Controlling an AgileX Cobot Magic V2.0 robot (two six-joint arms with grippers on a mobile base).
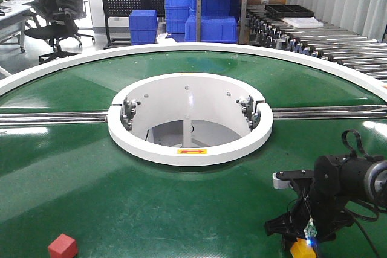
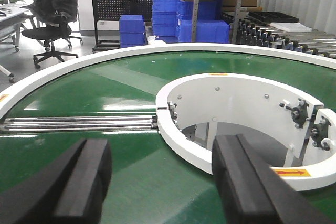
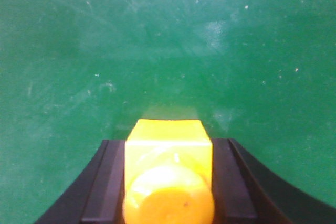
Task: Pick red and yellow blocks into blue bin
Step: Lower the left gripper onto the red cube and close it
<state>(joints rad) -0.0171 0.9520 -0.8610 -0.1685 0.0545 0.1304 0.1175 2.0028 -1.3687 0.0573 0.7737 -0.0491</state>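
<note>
Looking down the right wrist view, I see the right gripper (image 3: 168,187) pinching the yellow brick (image 3: 168,145), one black finger (image 3: 107,182) pressed flat against each side. The brick sits squarely between them and pokes out a little past their tips. It is bright, glossy yellow with square edges, and a round stud faces the camera. I cannot tell whether it touches the green table (image 3: 168,51) below it. From the front view, that gripper is low at the near right of the table, with the brick at the bottom edge of the frame. The left gripper (image 2: 160,182) has its jaws spread wide with nothing between them, held high and pointing nearly level, well away from the white ring (image 2: 189,153) around the central opening. The red cube (image 1: 62,246), small and plain, lies on the table at the near left, well apart from both grippers. Bare green runs between them, bounded by the ring, the metal rail (image 1: 54,118) and the white outer rim (image 1: 60,66).
</note>
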